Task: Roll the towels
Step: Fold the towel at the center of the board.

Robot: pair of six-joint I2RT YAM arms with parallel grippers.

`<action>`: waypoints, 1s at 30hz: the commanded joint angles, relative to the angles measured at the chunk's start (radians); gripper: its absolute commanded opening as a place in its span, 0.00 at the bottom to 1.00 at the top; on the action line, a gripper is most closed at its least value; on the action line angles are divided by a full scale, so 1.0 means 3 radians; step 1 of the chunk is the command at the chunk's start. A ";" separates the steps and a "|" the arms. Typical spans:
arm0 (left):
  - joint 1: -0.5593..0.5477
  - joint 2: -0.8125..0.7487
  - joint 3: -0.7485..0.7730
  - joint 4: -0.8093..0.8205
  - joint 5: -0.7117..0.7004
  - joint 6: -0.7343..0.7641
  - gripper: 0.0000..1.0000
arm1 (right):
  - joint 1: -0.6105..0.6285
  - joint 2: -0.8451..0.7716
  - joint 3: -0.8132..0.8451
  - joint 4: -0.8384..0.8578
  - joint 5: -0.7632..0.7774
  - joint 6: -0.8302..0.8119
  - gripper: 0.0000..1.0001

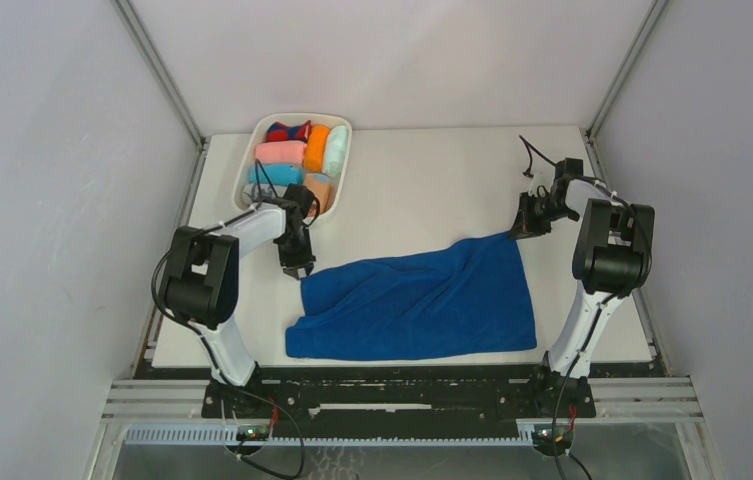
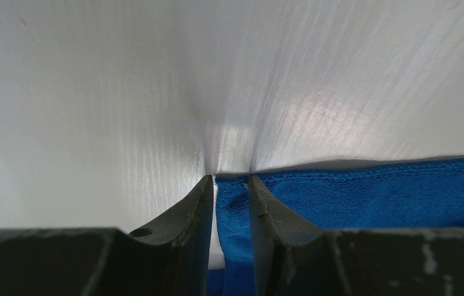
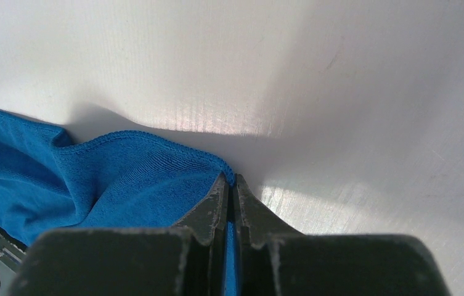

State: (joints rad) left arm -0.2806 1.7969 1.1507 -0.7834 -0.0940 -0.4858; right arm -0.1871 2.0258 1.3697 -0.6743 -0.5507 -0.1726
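Your left gripper (image 2: pixel 230 180) is part open at one far corner and your right gripper (image 3: pixel 232 179) pinches the other far corner of the blue towel (image 1: pixel 422 300) lying along the table (image 1: pixel 432 170) near edge, so if you pull too hard, a corner may slip out.

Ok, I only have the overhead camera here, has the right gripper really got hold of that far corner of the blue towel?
Observer: Yes. The right wrist view shows the right gripper shut on the blue towel, its stitched corner pinched right at the tips.
Operator: And the left side?
Observer: The left wrist view shows the left gripper part open around the towel's corner, blue cloth lying flat in the narrow gap between its fingers.
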 commanded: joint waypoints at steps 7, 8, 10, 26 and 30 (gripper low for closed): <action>-0.0018 0.0064 -0.0193 0.0131 0.0061 -0.0053 0.32 | -0.0009 -0.0224 0.0036 0.0086 0.0103 -0.0020 0.00; -0.0017 0.0067 -0.0195 0.0131 0.0067 -0.0057 0.33 | -0.0023 -0.0227 0.0036 0.0093 0.0133 -0.0011 0.00; -0.0021 0.0062 -0.0201 0.0140 0.0078 -0.0058 0.33 | -0.0046 -0.0238 0.0038 0.0107 0.0181 0.0007 0.00; 0.0038 -0.0363 -0.0200 0.0244 0.0265 -0.0068 0.39 | -0.0036 -0.0259 0.0039 0.0156 0.0229 0.0043 0.00; 0.0070 -0.0466 -0.0173 0.0259 0.0333 -0.0059 0.40 | -0.0024 -0.0252 0.0036 0.0151 0.0220 0.0025 0.00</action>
State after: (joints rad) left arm -0.2726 1.7332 1.1007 -0.7338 -0.0307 -0.4889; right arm -0.2005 2.0014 1.3697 -0.6544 -0.4858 -0.1680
